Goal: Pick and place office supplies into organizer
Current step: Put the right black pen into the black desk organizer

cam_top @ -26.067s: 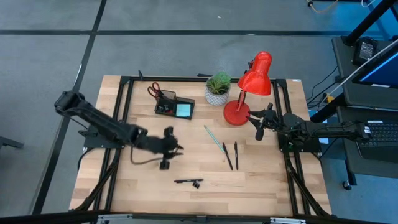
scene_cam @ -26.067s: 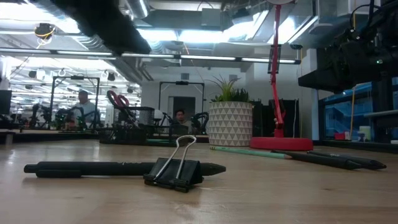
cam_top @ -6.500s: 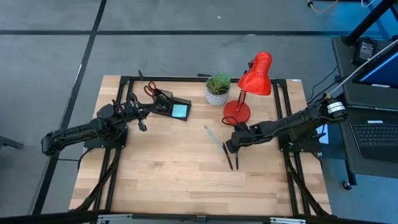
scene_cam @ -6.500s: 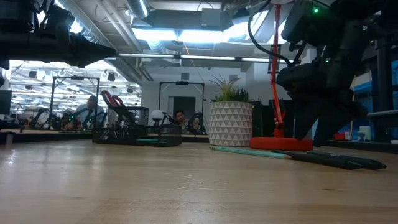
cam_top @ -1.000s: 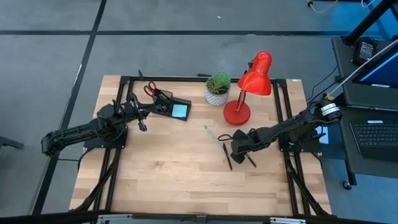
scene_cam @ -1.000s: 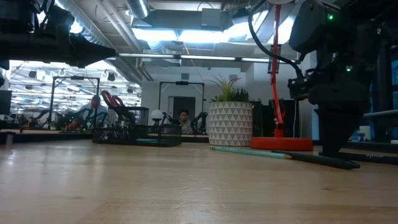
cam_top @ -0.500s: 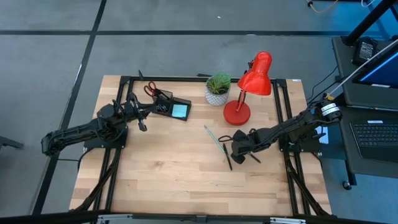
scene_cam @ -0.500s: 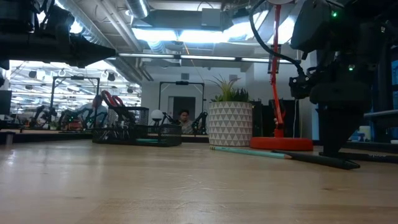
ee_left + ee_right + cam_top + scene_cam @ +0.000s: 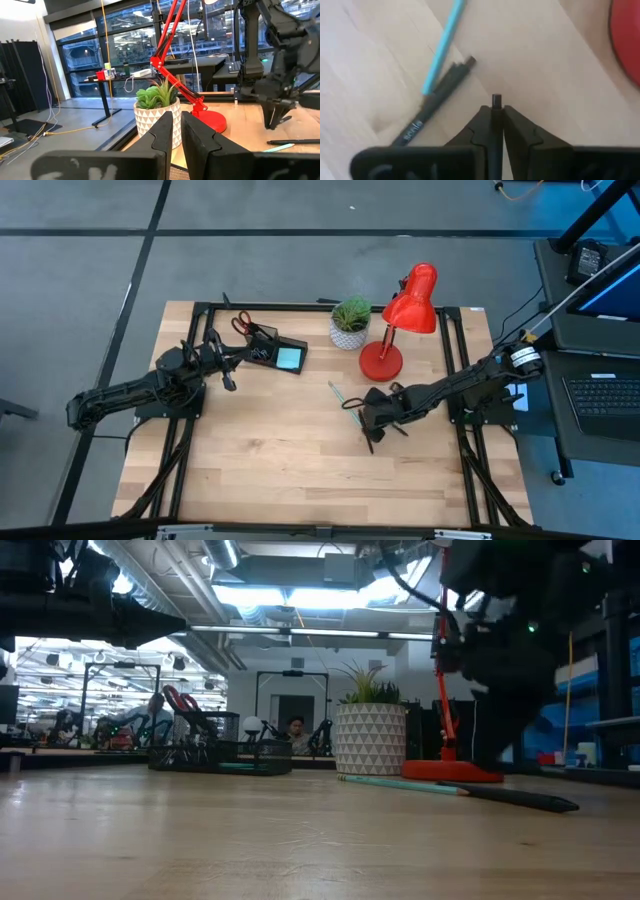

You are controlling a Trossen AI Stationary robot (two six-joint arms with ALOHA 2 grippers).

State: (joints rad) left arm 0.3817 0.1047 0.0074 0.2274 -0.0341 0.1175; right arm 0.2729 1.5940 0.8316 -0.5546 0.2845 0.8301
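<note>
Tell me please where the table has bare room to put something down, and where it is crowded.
The near half of the table is bare wood. The middle strip between the left claw and the teal pencil is also free. Crowded: the far edge, with the organizer, plant and lamp, and around the right claw, shut on a black pen.

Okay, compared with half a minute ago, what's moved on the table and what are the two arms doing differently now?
The right hand came from beside the red desk lamp to the table's middle and shut on a thin black pen; the second black pen and teal pencil lie on the wood. The pen and black clip near the front edge are gone. The left hand moved back beside the black organizer, which has shifted slightly. The potted plant stayed.
</note>
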